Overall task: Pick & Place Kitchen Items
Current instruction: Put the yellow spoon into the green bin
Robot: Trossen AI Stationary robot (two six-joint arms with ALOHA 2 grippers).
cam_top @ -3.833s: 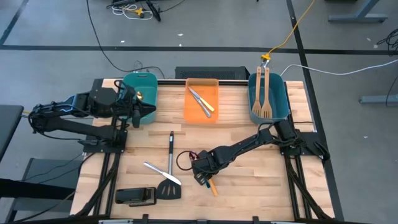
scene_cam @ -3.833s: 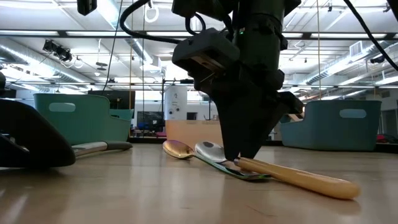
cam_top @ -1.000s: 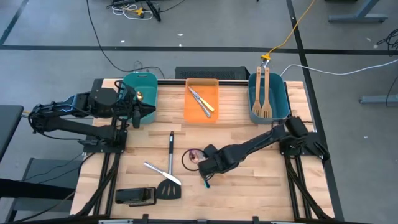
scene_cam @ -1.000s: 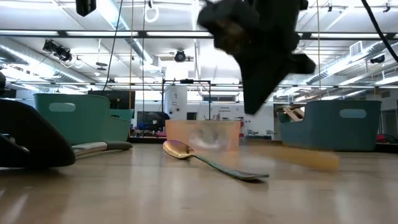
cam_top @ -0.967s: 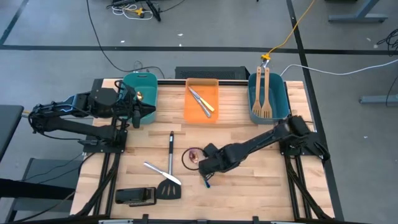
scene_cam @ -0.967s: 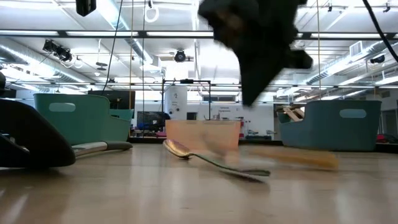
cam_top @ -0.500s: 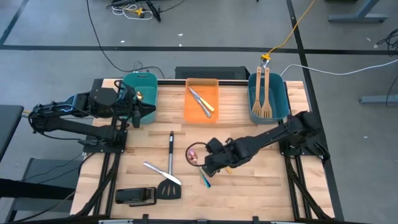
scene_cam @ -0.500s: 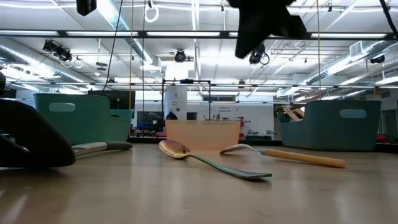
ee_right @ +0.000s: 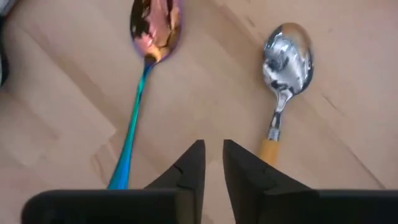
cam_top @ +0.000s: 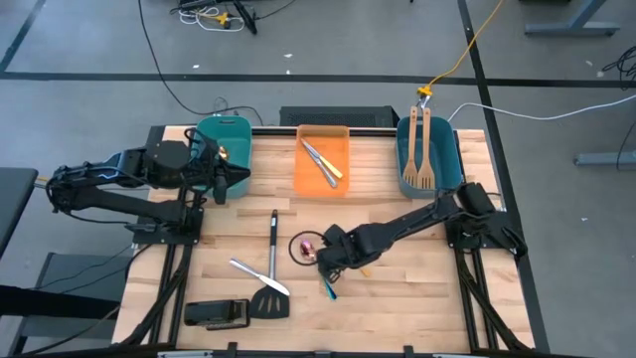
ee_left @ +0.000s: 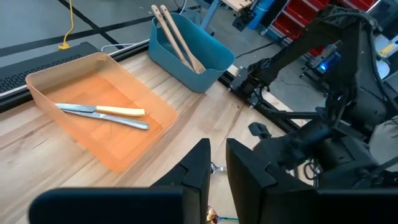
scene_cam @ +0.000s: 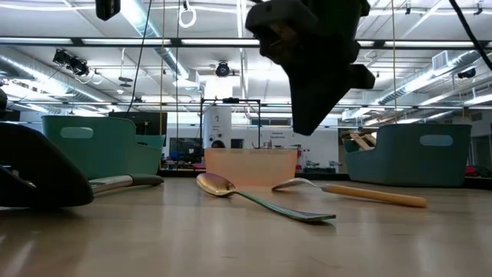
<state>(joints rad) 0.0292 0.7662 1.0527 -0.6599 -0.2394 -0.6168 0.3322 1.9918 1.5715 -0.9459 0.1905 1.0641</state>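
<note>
Seen from above, the wooden bench [cam_top: 397, 283] carries three bins along its far edge: a teal bin [cam_top: 225, 139] at the left, an orange bin [cam_top: 322, 159] in the middle and a second teal bin [cam_top: 429, 154] at the right. The right pincer [cam_top: 324, 261] hangs above the bench centre, clear of the surface, its two fingers [ee_right: 186, 169] set a narrow gap apart with nothing between them. Directly beneath it lie two spoons side by side without touching: a rainbow-tinted spoon [ee_right: 146, 74] with a blue-green handle and a shiny spoon [ee_right: 285, 68] with a yellow handle. In the level view both spoons rest flat on the wood in front of the orange bin. The left pincer [cam_top: 237, 181] waits beside the left teal bin, its fingers [ee_left: 198, 171] also narrowly parted and empty. The orange bin holds a knife [ee_left: 102, 109] with a pale handle and a silver utensil [ee_left: 127, 122] beside it. Two light-wood spatulas [cam_top: 419, 149] lean in the right teal bin, handles projecting over its far rim. Toward the near left of the bench lie a black spatula [cam_top: 271, 273] with a steel handle, a silver knife [cam_top: 256, 275] crossing it, and a flat black block [cam_top: 216, 314].
</note>
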